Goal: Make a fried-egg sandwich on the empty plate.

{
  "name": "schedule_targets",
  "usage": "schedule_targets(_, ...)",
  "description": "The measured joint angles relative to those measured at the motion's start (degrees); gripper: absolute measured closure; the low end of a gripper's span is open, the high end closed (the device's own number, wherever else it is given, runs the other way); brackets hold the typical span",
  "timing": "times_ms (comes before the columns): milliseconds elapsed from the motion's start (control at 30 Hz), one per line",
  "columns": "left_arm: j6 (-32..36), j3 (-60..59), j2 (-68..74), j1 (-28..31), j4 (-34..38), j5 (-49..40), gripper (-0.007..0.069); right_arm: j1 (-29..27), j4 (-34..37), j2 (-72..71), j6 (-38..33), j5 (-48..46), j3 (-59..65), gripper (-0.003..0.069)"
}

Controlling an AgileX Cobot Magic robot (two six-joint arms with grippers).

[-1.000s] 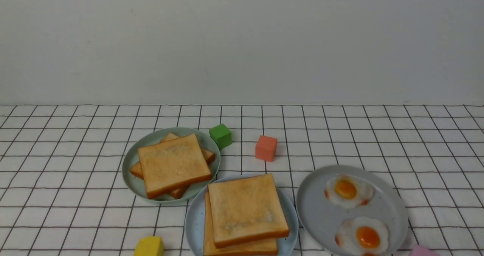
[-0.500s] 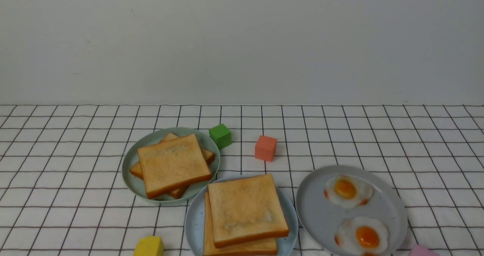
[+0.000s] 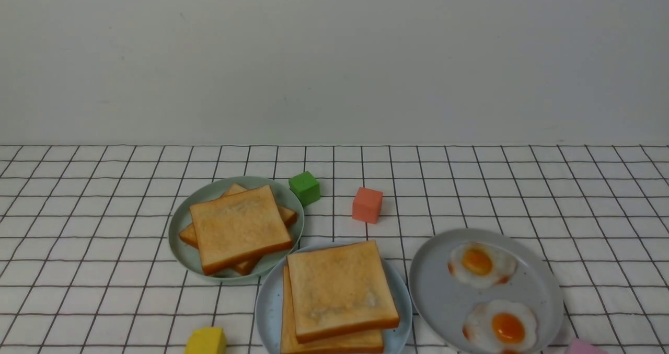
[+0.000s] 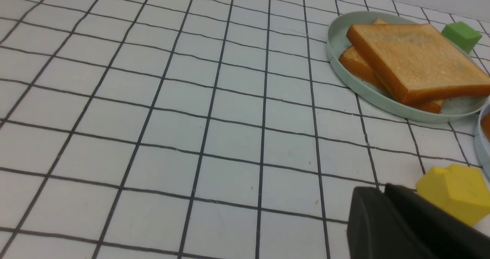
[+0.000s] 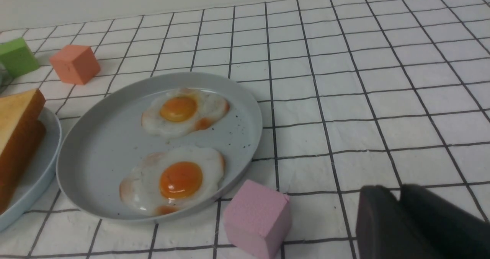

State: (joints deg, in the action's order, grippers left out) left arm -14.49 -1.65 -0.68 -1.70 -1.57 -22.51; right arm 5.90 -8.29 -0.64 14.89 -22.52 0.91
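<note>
Two toast slices stacked as the fried-egg sandwich (image 3: 339, 291) sat on the pale blue plate (image 3: 266, 312) at the near middle of the surface (image 3: 575, 197), the upper slice turned a little askew over the lower. No egg could be seen between them from any view, so whether the filling was in place could not be told. Just to the right, the grey plate (image 3: 439, 296) held two fried eggs (image 3: 481, 264), and behind to the left the grey-green plate (image 3: 180, 223) carried the spare toast pile (image 3: 238, 226). Neither arm showed in the front view. The left tool (image 4: 383, 190) hung low beside a yellow block (image 4: 457, 192), its fingers pressed together on nothing; the right tool (image 5: 400, 190) hung near a pink block (image 5: 256, 217), fingers likewise close together and empty. Judged from this, the stacking was done and the task stood at its close. Any next move called for little more than keeping both arms well apart from the plates, or at most nudging the top slice square without shifting the stack.
</note>
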Motion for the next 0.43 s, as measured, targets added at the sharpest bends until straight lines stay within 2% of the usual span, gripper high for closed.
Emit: schedule_targets(433, 0.0, 0.0, 0.0, 0.0, 0.0, 0.0, 0.0557, 0.0, 0.0, 0.0, 0.0, 0.0, 0.0, 0.0543)
